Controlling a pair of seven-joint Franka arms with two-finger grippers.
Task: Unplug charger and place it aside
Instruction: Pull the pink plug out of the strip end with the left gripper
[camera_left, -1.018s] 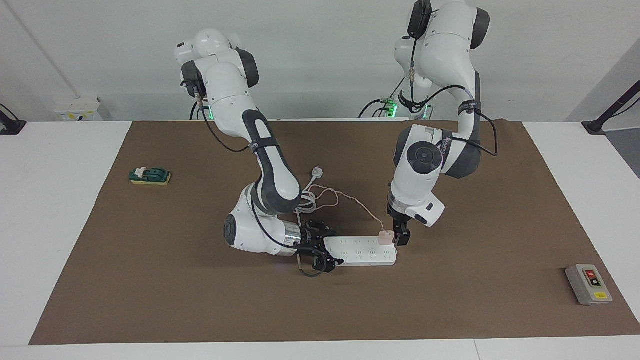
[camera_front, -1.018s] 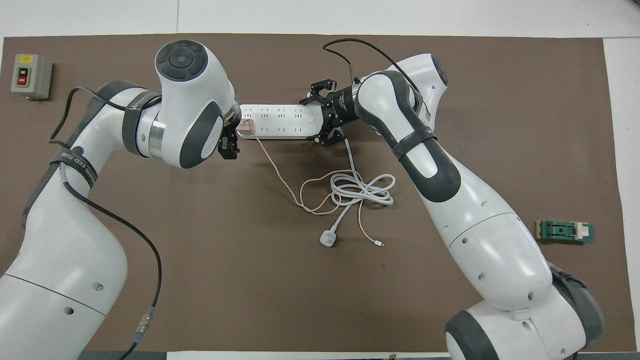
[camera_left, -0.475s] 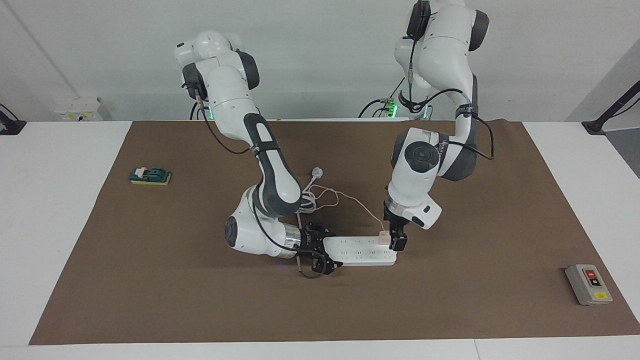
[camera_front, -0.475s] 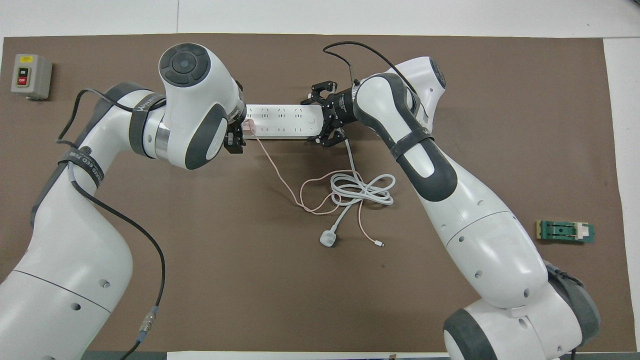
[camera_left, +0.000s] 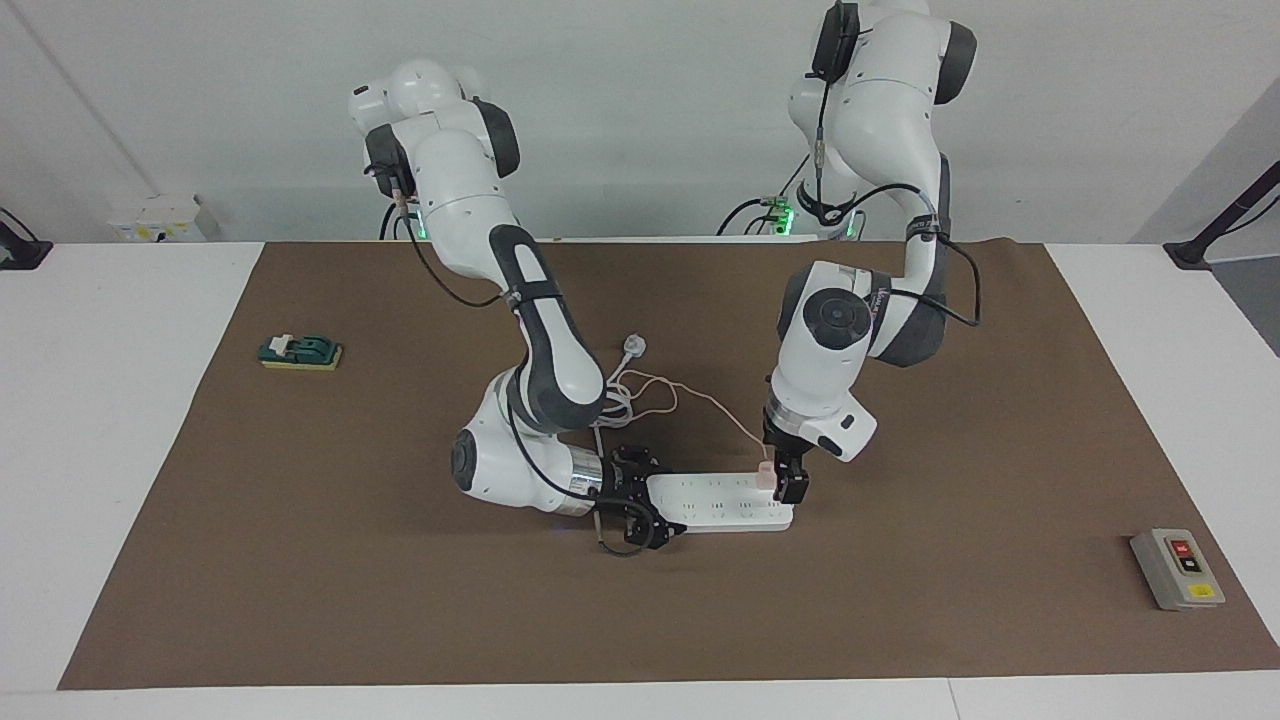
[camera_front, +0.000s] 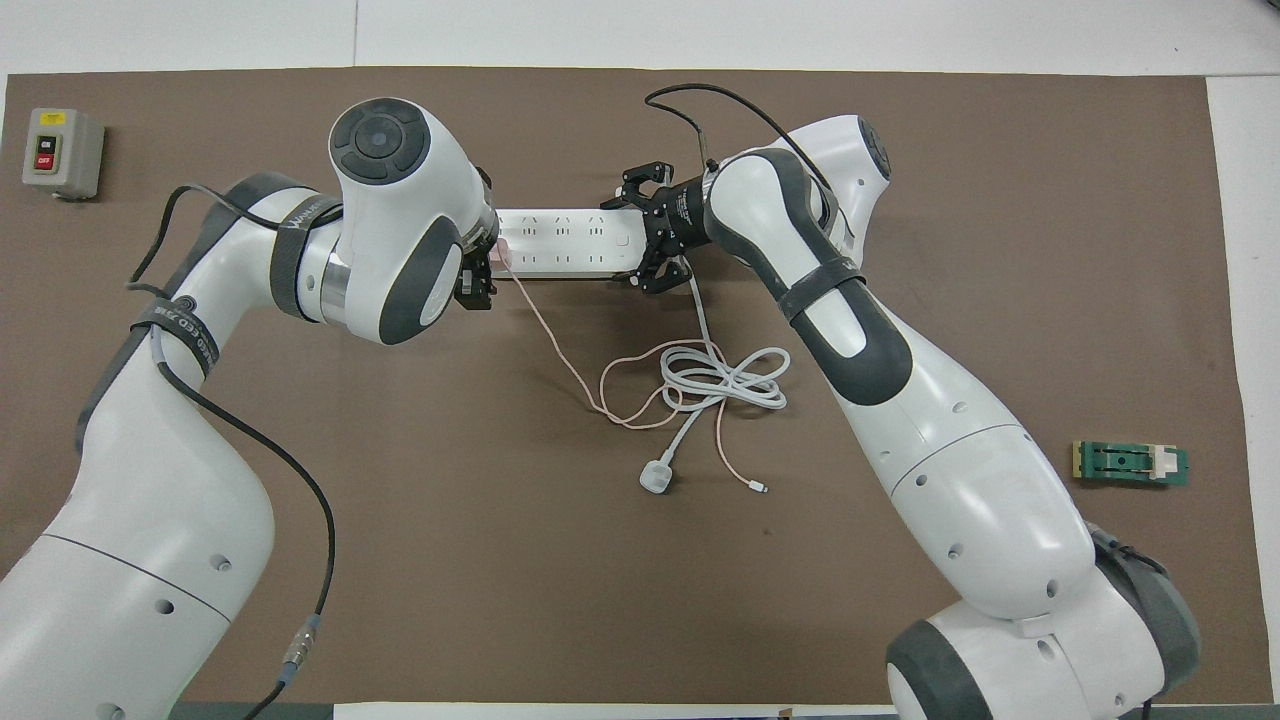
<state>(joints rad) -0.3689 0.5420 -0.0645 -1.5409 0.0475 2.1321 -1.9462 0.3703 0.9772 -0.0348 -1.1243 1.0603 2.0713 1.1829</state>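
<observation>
The pale pink charger (camera_left: 765, 476) is plugged into the white power strip (camera_left: 720, 502) at the end toward the left arm's end of the table. Its thin pink cable (camera_left: 714, 410) trails toward the robots. My left gripper (camera_left: 784, 482) is down at the charger, right against it and partly covering it. In the overhead view the left arm hides most of the charger (camera_front: 497, 256). My right gripper (camera_left: 645, 506) grips the other end of the strip (camera_front: 565, 240), one finger on each long side, low on the mat.
The strip's thick white cord (camera_front: 725, 378) lies coiled nearer the robots, ending in a round white plug (camera_front: 655, 478). A grey switch box (camera_left: 1177, 568) sits at the left arm's end of the mat. A green block (camera_left: 300, 351) sits at the right arm's end.
My left gripper has moved only a little and is still at the charger. The right gripper and the strip have hardly shifted.
</observation>
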